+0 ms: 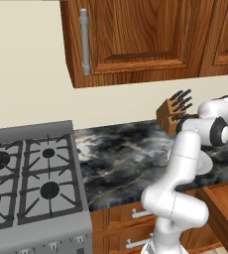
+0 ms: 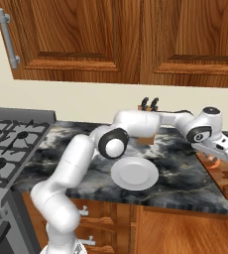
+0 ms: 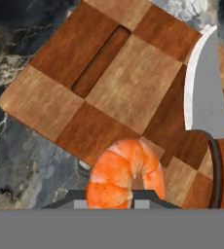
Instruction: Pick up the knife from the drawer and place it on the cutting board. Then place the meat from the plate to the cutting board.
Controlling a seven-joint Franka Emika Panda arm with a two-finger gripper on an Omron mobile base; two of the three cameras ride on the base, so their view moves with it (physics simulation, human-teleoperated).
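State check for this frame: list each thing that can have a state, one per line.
claw: shut on the meat, above the cutting board
meat: held, off the plate
knife: lying on the cutting board
cutting board: flat on the counter
plate: bare, on the counter

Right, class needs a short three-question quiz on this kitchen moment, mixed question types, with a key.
1. True or false: the knife already lies on the cutting board.
2. What is the gripper shut on? A) the meat B) the knife C) nothing
3. Fill in: on the counter, the white plate now holds ____.

Key: 1 true; 2 A; 3 nothing: the meat hangs in the gripper above the board, beside the knife.
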